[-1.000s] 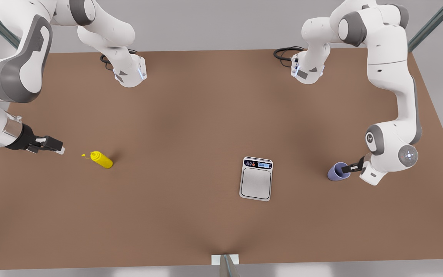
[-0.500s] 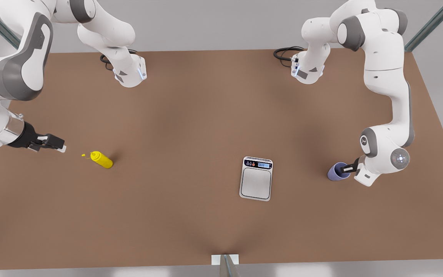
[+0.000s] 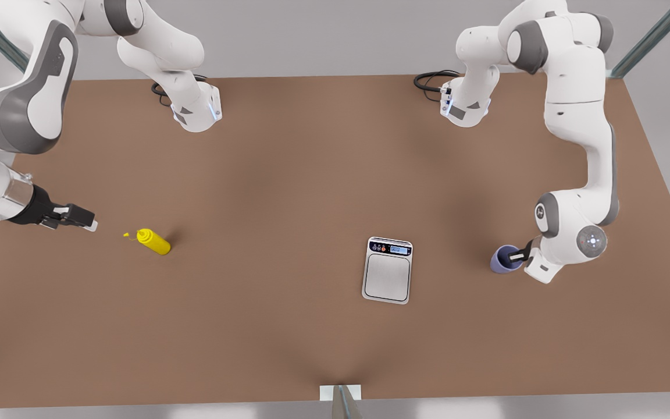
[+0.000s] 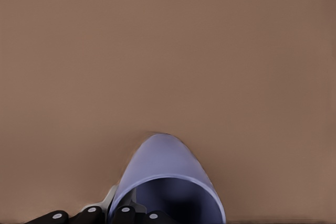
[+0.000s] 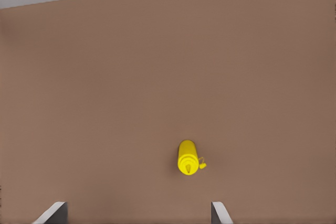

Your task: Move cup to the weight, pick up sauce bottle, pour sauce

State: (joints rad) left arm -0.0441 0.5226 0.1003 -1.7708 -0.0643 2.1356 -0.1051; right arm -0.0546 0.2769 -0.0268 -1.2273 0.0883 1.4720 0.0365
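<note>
Brown tabletop (image 3: 288,192) below — my left gripper (image 3: 519,255) clamps the small lavender-blue tapered cup (image 3: 503,259); keep it level toward the flat silver scale (image 3: 388,270). My right gripper (image 3: 82,222), spread, waits near the yellow squeeze bottle (image 3: 154,241).

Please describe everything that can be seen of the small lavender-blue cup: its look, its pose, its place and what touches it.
The cup is small, plain and lavender-blue, with no handle, tapered walls and a darker inside. It looks like smooth plastic. It stands well in from the edges of the brown table at the front view's right, apart from the weight. The left gripper grips its rim, one finger inside the wall and one outside, as the left wrist view shows. Whether its base touches the table cannot be told.
</note>
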